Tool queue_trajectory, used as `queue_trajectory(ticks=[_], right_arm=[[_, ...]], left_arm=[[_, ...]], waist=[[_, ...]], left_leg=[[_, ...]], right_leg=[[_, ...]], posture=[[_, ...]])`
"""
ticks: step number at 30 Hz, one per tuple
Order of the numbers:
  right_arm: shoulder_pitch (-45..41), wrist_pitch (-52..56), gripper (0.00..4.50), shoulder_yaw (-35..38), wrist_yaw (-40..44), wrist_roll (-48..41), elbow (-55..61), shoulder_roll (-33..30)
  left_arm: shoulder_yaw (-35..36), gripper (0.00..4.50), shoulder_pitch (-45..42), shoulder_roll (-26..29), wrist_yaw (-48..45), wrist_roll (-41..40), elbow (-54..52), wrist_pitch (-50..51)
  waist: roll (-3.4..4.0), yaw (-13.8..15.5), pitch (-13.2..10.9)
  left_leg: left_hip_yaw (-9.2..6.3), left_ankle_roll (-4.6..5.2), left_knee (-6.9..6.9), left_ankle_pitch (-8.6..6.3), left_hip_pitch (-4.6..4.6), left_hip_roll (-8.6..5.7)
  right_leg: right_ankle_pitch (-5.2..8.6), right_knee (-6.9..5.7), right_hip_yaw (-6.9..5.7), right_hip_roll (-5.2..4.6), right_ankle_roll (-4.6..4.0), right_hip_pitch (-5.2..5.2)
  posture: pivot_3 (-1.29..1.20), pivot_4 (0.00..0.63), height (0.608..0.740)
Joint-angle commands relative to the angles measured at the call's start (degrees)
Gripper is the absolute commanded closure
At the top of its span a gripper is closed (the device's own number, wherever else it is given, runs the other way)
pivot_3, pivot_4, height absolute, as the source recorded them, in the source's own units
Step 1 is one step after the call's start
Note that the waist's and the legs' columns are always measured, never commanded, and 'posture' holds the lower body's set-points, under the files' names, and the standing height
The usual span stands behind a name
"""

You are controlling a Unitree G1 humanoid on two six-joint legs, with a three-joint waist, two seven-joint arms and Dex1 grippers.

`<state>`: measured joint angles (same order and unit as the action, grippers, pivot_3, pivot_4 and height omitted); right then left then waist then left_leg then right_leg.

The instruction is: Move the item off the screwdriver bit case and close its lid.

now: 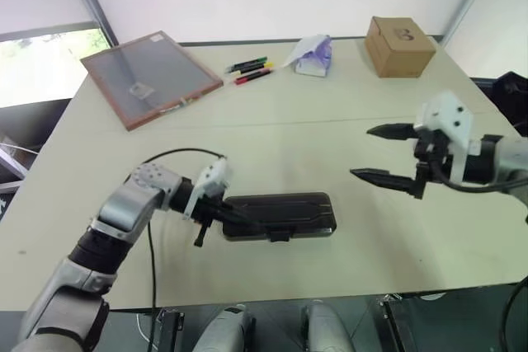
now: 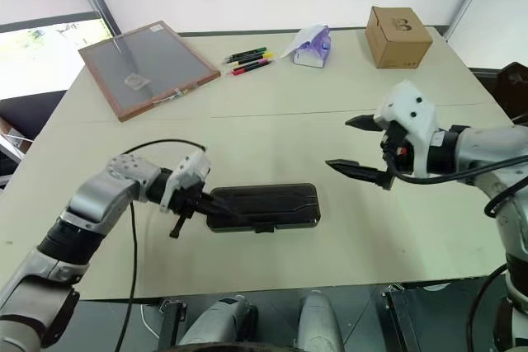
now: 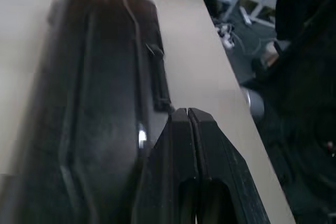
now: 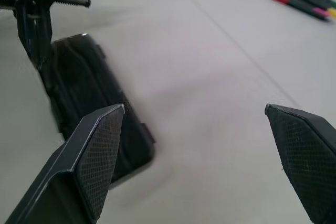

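Left eye view shows our left claw [image 1: 235, 218], pressed together, touching the closed screwdriver bit case [image 1: 280, 215] near the table's [image 1: 330, 138] near edge, long axis running along it; our right claw [image 1: 388, 154], spread, hovers beyond.

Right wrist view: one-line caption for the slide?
Open right gripper above the table, closed screwdriver bit case beyond, left gripper at its far end, markers behind.
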<state>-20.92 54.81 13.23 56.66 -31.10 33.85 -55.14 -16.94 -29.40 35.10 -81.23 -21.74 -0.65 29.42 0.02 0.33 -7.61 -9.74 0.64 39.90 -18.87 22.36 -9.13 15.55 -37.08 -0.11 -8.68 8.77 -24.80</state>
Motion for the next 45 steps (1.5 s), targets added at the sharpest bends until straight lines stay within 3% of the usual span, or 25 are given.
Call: queue_trajectory(ticks=[1,6,9,15,21,26,33,38,45], right_arm=[[2.2,0.5,0.07,-6.6,-3.5,-1.8,6.3,3.2],[5.5,-1.5,0.07,-19.3,-7.8,1.7,9.0,7.0],[5.3,-4.6,1.46,-25.7,-8.6,4.9,6.9,8.5],[4.4,-7.4,4.47,-33.3,-9.8,10.0,4.1,10.5],[5.6,-7.4,4.47,-36.0,-10.7,12.3,4.9,10.1],[6.1,-7.9,4.47,-37.7,-14.1,15.9,2.9,11.9],[5.5,-7.5,4.47,-39.1,-19.3,21.9,0.0,14.4],[4.8,-3.5,4.47,-37.5,-23.1,22.7,-1.3,18.2],[4.4,-1.1,4.47,-37.1,-22.2,21.5,-0.3,19.1]], left_arm=[[7.3,4.50,-5.5,-3.1,6.5,-3.5,2.4,2.3],[12.0,4.50,-12.1,-6.5,13.1,-4.4,6.8,3.0],[9.3,4.50,-15.3,-7.8,13.9,0.8,13.6,-2.8],[0.9,4.50,-23.2,-12.2,8.7,12.6,38.2,-21.3],[-1.2,4.50,-32.5,-18.2,4.2,18.5,57.2,-31.5],[-2.6,4.50,-35.8,-21.5,0.8,22.8,64.4,-35.8],[-6.8,4.50,-32.7,-22.3,-10.5,27.1,63.3,-37.2],[-7.5,4.50,-29.2,-23.0,-11.0,28.4,61.0,-37.8],[-4.9,4.50,-28.6,-24.2,-5.3,28.3,60.7,-39.7]], waist=[[-0.14,0.6,-0.1],[-0.29,0.5,-0.2],[-0.29,0.4,-0.2],[-0.32,0.5,-0.2],[-0.51,0.4,-0.3],[-0.52,0.2,-0.3],[-0.54,0.1,-0.3],[-0.63,-0.4,-0.2],[-0.69,-0.8,-0.1]], left_leg=[[0.01,0.01,0.08,0.00,0.02,0.00],[-0.05,0.03,0.19,-0.02,0.05,-0.06],[-0.03,0.04,0.18,-0.02,0.02,-0.08],[0.02,0.04,0.19,-0.02,0.01,-0.10],[-0.01,0.05,0.20,-0.02,0.07,-0.13],[0.00,0.05,0.19,-0.03,0.07,-0.13],[0.00,0.05,0.19,-0.02,0.07,-0.11],[-0.01,0.04,0.17,-0.02,0.04,-0.06],[-0.05,0.04,0.17,-0.02,-0.04,-0.06]], right_leg=[[0.00,0.01,0.01,0.00,0.00,0.01],[0.00,-0.02,0.01,0.01,0.00,0.05],[0.00,-0.04,-0.05,0.01,0.01,0.04],[-0.01,-0.02,-0.08,0.01,0.01,0.06],[-0.01,-0.03,-0.10,0.00,0.01,0.02],[-0.01,-0.09,-0.09,0.00,0.02,-0.01],[-0.01,-0.13,-0.09,0.04,0.02,-0.06],[-0.01,-0.15,-0.09,0.07,0.02,-0.05],[-0.01,-0.16,-0.09,0.08,0.02,0.05]], posture=[[0.00,0.150,0.740],[0.00,0.150,0.740],[0.00,0.150,0.740],[0.00,0.150,0.740],[0.00,0.150,0.740],[0.00,0.150,0.740],[0.00,0.150,0.740],[0.00,0.150,0.740],[0.00,0.150,0.740]])
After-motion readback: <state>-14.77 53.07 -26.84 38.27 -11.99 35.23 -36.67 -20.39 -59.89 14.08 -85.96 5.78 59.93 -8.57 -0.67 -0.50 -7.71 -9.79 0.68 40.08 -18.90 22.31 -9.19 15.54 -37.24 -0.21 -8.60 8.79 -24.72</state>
